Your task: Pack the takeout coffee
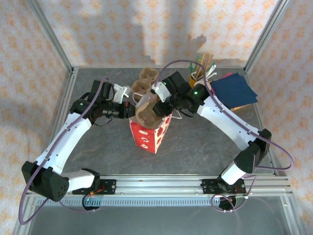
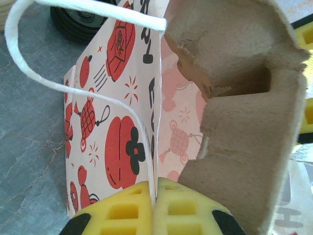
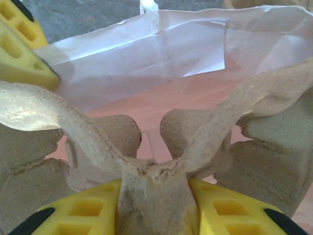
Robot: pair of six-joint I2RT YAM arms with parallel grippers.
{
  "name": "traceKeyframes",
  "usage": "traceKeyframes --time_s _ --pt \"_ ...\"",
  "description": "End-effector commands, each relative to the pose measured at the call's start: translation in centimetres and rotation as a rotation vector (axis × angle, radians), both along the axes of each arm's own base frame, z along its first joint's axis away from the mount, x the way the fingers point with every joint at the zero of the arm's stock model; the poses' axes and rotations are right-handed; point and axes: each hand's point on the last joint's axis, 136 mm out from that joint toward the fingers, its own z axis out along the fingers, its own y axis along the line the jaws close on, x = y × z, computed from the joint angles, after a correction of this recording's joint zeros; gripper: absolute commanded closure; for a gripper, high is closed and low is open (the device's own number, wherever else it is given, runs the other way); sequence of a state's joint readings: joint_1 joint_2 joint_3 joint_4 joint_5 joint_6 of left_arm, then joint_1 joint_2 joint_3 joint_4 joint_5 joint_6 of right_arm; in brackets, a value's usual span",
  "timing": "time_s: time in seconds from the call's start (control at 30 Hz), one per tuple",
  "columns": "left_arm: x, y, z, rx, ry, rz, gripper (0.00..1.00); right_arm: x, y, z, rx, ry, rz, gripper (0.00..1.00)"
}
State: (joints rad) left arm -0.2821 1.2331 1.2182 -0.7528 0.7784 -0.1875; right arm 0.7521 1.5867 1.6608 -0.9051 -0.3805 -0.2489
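The takeout coffee is partly in view behind the bag. A red-and-white printed paper bag [image 1: 148, 138] stands open at the table's middle. My left gripper [image 1: 130, 110] is shut on the bag's rim [image 2: 155, 161], its yellow pads [image 2: 128, 208] pinching the paper edge beside the white cord handle [image 2: 27, 63]. My right gripper [image 1: 164, 105] is shut on the centre ridge of a brown pulp cup carrier [image 3: 155, 196]. The carrier [image 1: 146, 111] hangs tilted over the bag's mouth, its cup wells [image 2: 244, 122] partly inside the pink-lit interior [image 3: 146, 54]; no cup sits in them.
More brown pulp carriers [image 1: 145, 80] lie behind the bag. Dark blue napkins [image 1: 234, 89] and a holder of stirrers [image 1: 203, 67] sit at the back right. The black-lidded coffee rests on the grey tabletop beyond the bag. Metal frame posts border the table.
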Motion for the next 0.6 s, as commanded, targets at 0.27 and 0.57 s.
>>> traceKeyframes --time_s 0.27,0.57 --pt "0.2 -0.7 0.7 0.012 -0.035 -0.033 1.00 0.5 -1.5 -2.0 -0.121 -0.007 -0.035 0.66" --pt "1.0 -0.3 1.1 0.037 -0.051 0.008 1.00 -0.5 -1.2 -3.2 -0.141 0.040 0.006 0.66"
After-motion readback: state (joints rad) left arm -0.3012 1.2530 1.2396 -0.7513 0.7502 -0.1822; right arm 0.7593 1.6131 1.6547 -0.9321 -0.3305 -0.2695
